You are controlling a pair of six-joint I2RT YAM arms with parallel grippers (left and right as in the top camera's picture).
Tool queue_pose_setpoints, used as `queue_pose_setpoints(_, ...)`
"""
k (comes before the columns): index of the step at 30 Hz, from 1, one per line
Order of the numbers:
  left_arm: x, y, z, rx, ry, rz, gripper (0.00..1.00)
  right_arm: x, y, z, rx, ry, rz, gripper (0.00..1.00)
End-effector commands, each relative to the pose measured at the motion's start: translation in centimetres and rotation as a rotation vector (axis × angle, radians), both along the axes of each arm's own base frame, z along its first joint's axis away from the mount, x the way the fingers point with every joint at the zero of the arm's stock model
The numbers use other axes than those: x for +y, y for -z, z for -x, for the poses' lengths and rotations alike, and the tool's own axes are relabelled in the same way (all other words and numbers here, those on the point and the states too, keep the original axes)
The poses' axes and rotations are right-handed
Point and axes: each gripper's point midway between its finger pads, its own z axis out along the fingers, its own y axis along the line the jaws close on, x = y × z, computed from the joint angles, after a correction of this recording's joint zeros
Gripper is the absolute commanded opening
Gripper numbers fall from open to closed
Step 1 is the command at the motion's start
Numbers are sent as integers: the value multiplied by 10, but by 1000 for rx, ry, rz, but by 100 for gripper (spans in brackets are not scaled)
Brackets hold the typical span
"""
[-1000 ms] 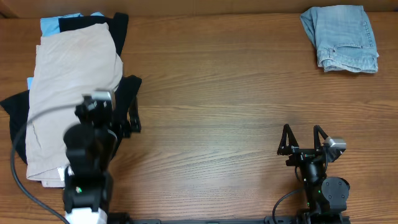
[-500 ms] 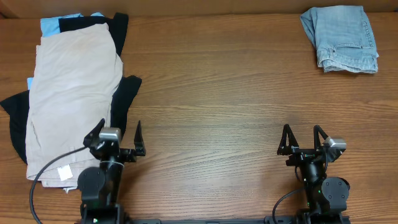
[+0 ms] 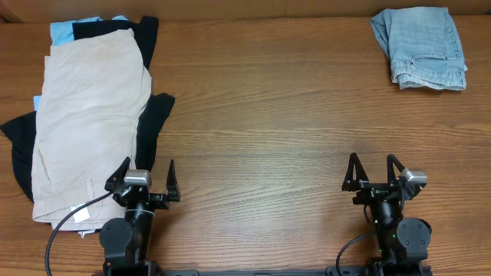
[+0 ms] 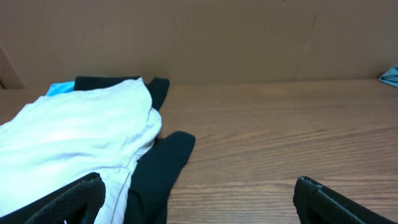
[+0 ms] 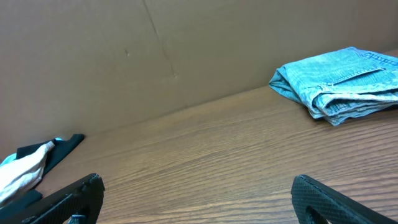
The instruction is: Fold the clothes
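Lab setup: wood table point(image 3: 268, 115), cardboard wall point(image 4: 217, 37)

The table point(image 3: 268, 115) was lit evenly and softly in the overhead view, with only faint shadows cast, while the beige shorts point(image 4: 68, 143) were washed out to white and the near fingertips point(image 4: 74, 199) blurred in the left wrist view.

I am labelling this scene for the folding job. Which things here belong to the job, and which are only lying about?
Belong to the job: beige shorts; black garments; sky-blue piece; denim shorts, already folded.
Only surroundings: wooden table; brown wall behind.
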Motion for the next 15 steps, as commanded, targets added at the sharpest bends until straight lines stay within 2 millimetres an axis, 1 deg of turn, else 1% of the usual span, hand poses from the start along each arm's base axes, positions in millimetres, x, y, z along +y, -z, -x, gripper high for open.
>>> queue_pose_setpoints(1, 1, -7, 4, -40, -4, -27, 100, 0, 1, 0, -7, 6, 7, 100)
queue_pose_setpoints(3, 1, -8, 7, -46, -4, -28, 100, 0, 1, 0, -7, 6, 7, 100)
queue_pose_setpoints(5, 2, -5, 7, -33, -6, -30, 100, 0, 1, 0, -7, 6, 7, 100)
queue_pose_setpoints(15, 2, -5, 7, -34, -6, -23, 100, 0, 1, 0, -7, 6, 7, 100)
